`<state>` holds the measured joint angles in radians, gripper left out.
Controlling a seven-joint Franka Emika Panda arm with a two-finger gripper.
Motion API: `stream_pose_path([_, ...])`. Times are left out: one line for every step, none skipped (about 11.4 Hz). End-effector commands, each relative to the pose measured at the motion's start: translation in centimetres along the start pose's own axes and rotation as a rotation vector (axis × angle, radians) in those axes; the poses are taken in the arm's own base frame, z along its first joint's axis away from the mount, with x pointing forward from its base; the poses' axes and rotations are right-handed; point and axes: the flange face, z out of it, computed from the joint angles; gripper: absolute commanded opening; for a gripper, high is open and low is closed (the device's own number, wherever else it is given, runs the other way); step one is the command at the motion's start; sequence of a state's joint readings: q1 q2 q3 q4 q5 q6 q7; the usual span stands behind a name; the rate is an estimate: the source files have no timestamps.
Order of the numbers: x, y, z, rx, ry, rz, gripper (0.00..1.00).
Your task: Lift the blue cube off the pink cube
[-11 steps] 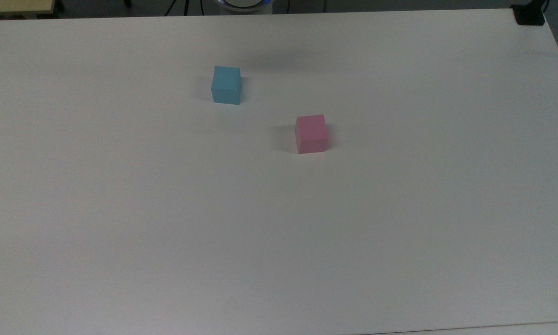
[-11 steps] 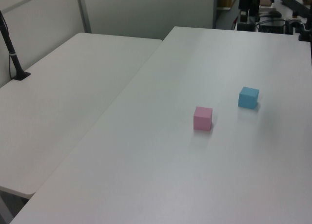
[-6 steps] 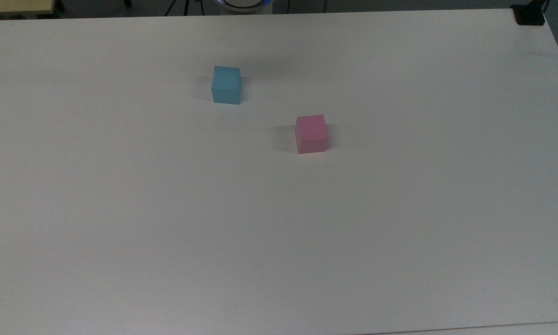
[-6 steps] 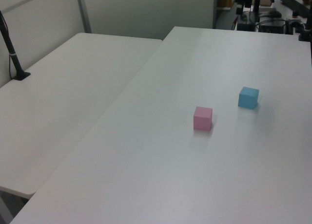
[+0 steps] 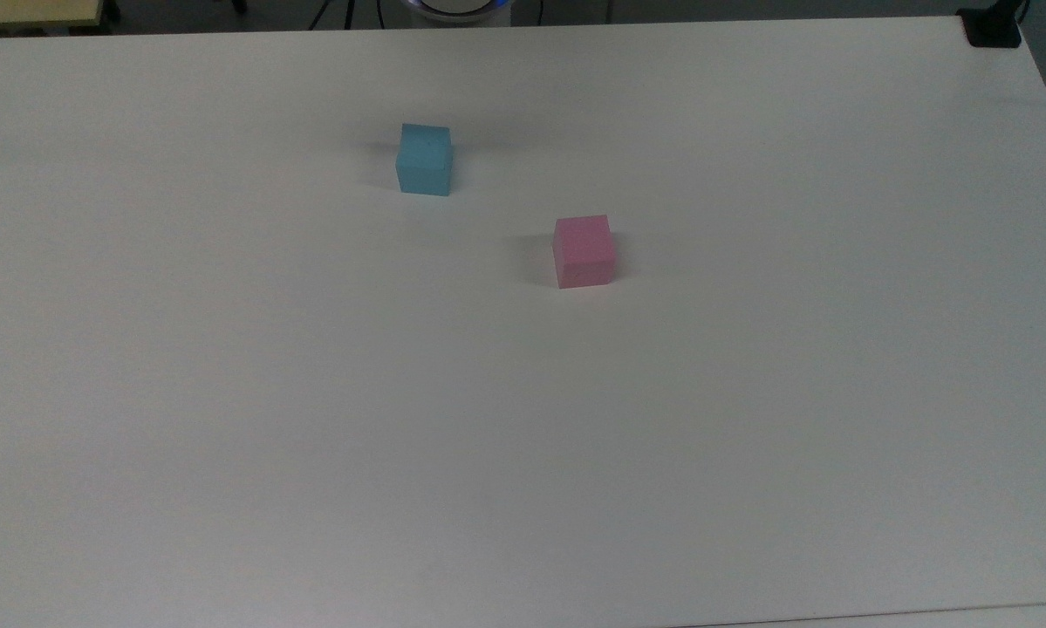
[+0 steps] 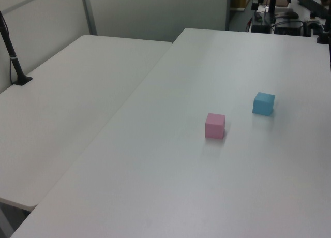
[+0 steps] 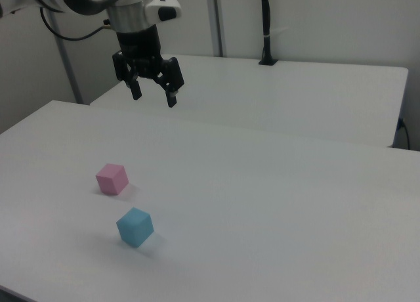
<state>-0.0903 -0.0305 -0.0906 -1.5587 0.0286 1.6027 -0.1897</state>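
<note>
The blue cube (image 5: pixel 424 160) and the pink cube (image 5: pixel 584 251) rest apart on the tabletop (image 5: pixel 523 419). The tool (image 7: pixel 155 96) hangs above, released and holding nothing.

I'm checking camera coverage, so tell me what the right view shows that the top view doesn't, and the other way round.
Right view: the gripper, open and empty, raised well above the table, plus a second table behind with a black pole standing on it.
Top view: a black block at the table's far corner on the top view's right, and a round white base past the far edge.
Both: the blue cube and the pink cube resting apart on the table, not stacked.
</note>
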Motion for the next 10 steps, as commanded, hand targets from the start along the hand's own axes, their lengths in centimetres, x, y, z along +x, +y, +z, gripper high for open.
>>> stream_pose_path([0.4,-0.1,-0.5,-0.006,0.018,0.001,1.0])
stream_pose_path([0.5,-0.6,-0.5,-0.007,0.021,0.051,1.0])
stream_pose_path([0.6,-0.9,-0.4,-0.009,0.021,0.095,1.0])
stream_pose_path([0.7,-1.6,-0.4,-0.01,0.02,0.088,1.0])
stream_pose_path([0.7,-1.0,-0.4,-0.009,0.022,0.097,1.0])
stream_pose_path([0.7,-1.1,-0.3,-0.009,0.019,0.093,1.0])
stream_pose_path([0.7,-1.1,-0.4,-0.009,0.02,0.094,1.0])
stream_pose_path([0.7,-1.1,-0.4,-0.009,0.02,0.093,1.0])
stream_pose_path([0.7,-1.1,-0.4,-0.008,0.021,0.094,1.0])
stream_pose_path([0.7,-1.1,-0.4,-0.008,0.021,0.093,1.0])
